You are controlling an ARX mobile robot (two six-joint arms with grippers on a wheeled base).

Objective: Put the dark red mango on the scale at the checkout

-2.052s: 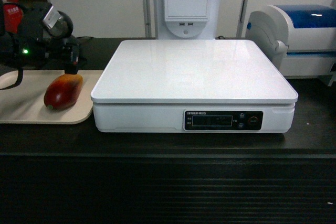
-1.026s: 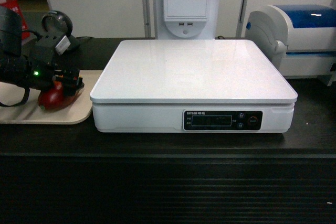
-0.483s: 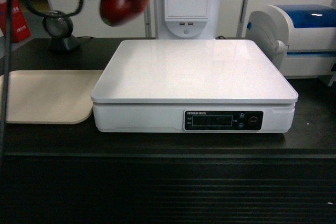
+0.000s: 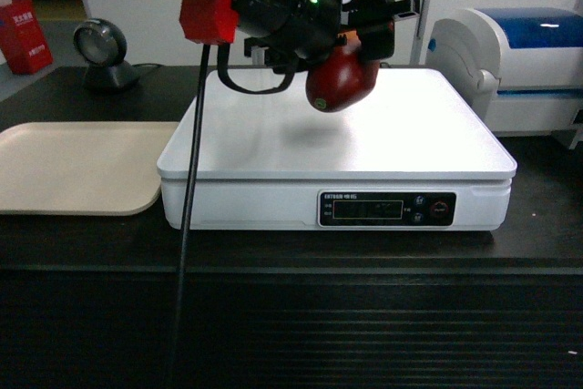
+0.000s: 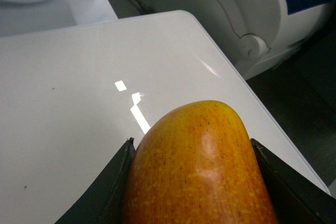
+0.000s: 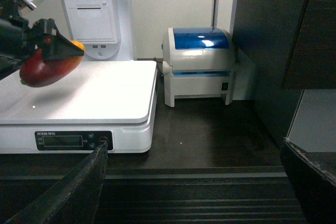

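Mango held in the air above the scale on the checkout.

In the head view, the left gripper [image 4: 360, 38] is largely masked by its own arm; its fingers [image 4: 392, 6] are closed on the mango [image 4: 342, 79], which is kept clear of the scale [image 4: 337, 138] on the checkout [image 4: 291, 316], a shadow lying beneath it. In the left wrist view, only the mango's orange end [image 5: 199, 166] is seen, clamped between dark fingers [image 5: 105, 192] cut off by the frame. In the right wrist view, the right gripper [image 6: 194, 182] is spread wide and empty, its fingers [image 6: 68, 192] cropped at the edges.
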